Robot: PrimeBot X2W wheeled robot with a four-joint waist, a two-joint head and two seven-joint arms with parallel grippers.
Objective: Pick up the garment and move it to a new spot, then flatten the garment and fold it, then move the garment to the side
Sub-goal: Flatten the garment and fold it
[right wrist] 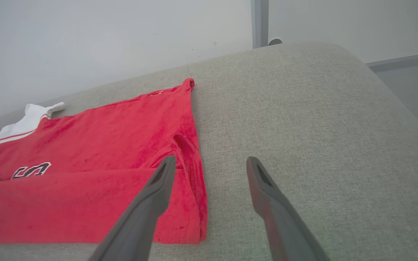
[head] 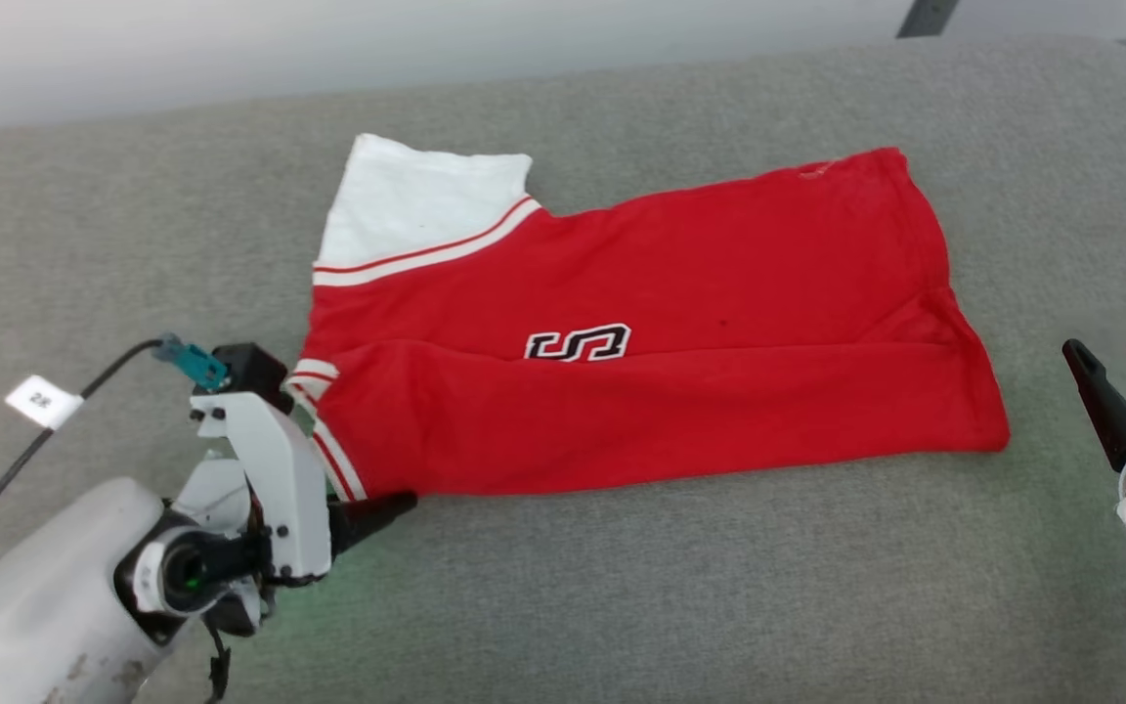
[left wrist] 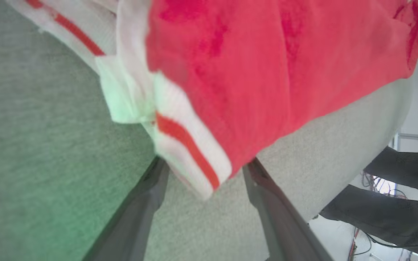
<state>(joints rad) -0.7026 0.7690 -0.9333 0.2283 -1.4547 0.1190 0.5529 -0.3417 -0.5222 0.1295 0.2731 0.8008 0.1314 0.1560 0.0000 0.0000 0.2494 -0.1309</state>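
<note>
While the garment (head: 641, 342) is lying half-folded on the grey cushion (head: 622, 596), the left gripper (left wrist: 206, 163) is straddling its striped corner, jaws spread and likely needing a deep bite, and the right gripper (right wrist: 210, 161) is hovering unclenched nearby.

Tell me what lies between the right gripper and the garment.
Bare grey cushion; the head view shows that strip between the open right gripper and the garment.
</note>
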